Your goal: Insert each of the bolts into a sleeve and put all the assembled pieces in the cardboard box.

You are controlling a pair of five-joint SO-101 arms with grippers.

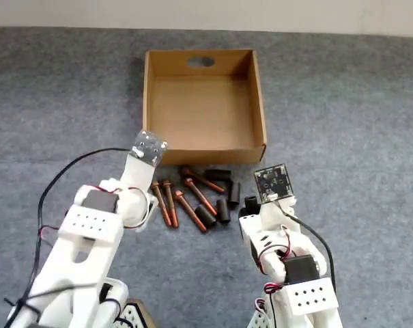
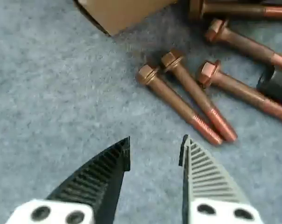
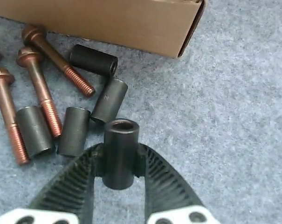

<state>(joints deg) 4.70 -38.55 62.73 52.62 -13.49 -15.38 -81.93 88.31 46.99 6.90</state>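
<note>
Your right tool is clamped on a short black cylindrical metal sleeve. The sleeve stands upright between the fingers with its open bore pointing up, above the grey carpeted bench. Just beyond it, four more black sleeves lie loose on their sides. Some touch one another and sit among the long copper-coloured flanged hex-head bolts. Your left tool is partly spread and holds nothing. It hangs over bare bench just short of the bolts, with five bolts fanned out ahead, threads pointing back and to the right. From above, the right arm comes in from the lower right, its wrist aimed at the pile. The left arm stretches from the lower left toward the front left corner of the open brown cardboard box. The box stands directly behind the pile.
</note>
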